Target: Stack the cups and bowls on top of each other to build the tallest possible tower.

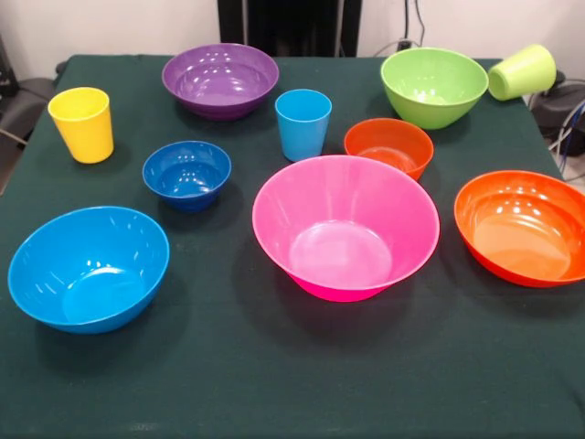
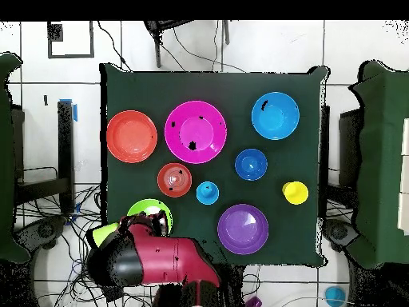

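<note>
All bowls and cups stand apart on the green cloth, none nested. The pink bowl [image 1: 345, 226] is in the middle, with the light blue bowl [image 1: 89, 267] left and the orange-red bowl [image 1: 523, 227] right. Behind them are the small dark blue bowl [image 1: 186, 174], small orange bowl [image 1: 388, 146], purple bowl [image 1: 220, 80] and lime green bowl [image 1: 433, 87]. The yellow cup [image 1: 82, 124] and light blue cup [image 1: 303, 124] stand upright. The lime green cup [image 1: 522, 71] lies on its side. The gripper [image 2: 142, 229] is at the arm's end over the lime green bowl [image 2: 149, 211].
The red and black arm [image 2: 160, 260] is drawn back over the table's robot-side edge. The black pedestal [image 1: 288, 23] stands at the far side. Cables lie on the floor round the table [image 2: 120, 88]. The cloth near the front edge [image 1: 292, 393] is bare.
</note>
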